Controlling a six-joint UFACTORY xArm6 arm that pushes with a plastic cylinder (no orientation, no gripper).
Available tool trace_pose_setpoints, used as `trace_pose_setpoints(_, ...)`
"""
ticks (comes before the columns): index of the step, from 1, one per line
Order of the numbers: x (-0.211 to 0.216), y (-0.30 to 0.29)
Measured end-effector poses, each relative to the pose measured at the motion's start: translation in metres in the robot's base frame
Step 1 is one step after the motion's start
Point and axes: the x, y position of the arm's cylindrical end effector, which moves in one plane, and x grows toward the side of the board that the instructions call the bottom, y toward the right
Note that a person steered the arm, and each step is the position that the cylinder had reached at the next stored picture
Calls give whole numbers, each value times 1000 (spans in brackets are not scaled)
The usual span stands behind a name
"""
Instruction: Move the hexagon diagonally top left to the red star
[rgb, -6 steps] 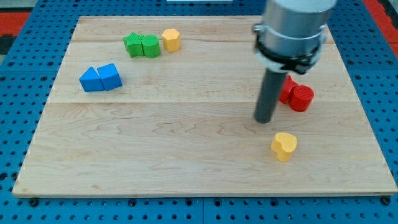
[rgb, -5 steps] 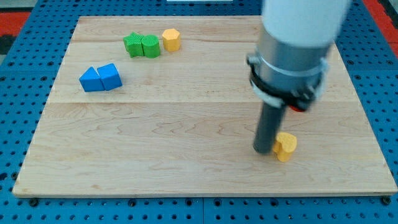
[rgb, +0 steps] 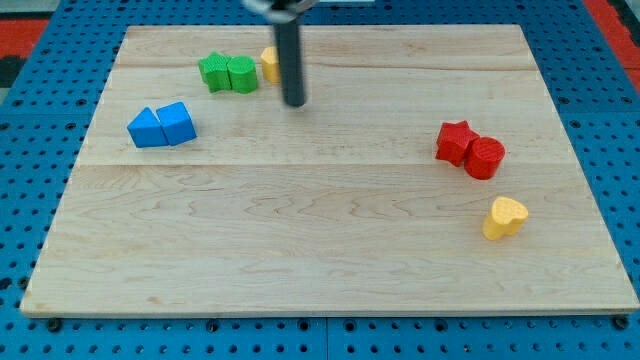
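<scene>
The yellow hexagon (rgb: 270, 64) sits near the view's top, partly hidden behind my rod. My tip (rgb: 294, 102) rests on the board just right of and below it, close to it. The red star (rgb: 455, 142) lies at the view's right, touching a red cylinder (rgb: 486, 158) on its right. A green star-like block (rgb: 213, 72) and a green cylinder (rgb: 241, 74) sit side by side just left of the yellow hexagon.
A yellow heart block (rgb: 504, 218) lies at the lower right, below the red pair. Two blue blocks, a triangle (rgb: 145, 128) and a wedge-like one (rgb: 177, 122), touch each other at the view's left. The wooden board (rgb: 300, 270) is edged by blue pegboard.
My rod has moved from the lower right, beside the yellow heart, to the top beside the yellow hexagon. The yellow heart now lies further right and a little higher.
</scene>
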Motion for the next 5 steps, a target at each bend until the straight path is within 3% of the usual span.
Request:
trace_pose_setpoints(1, -62, 30)
trace_pose_setpoints(2, -80, -88)
trace_pose_setpoints(3, -29, -70)
trace_pose_setpoints(4, -23, -17)
trace_pose_setpoints(5, -30, -21)
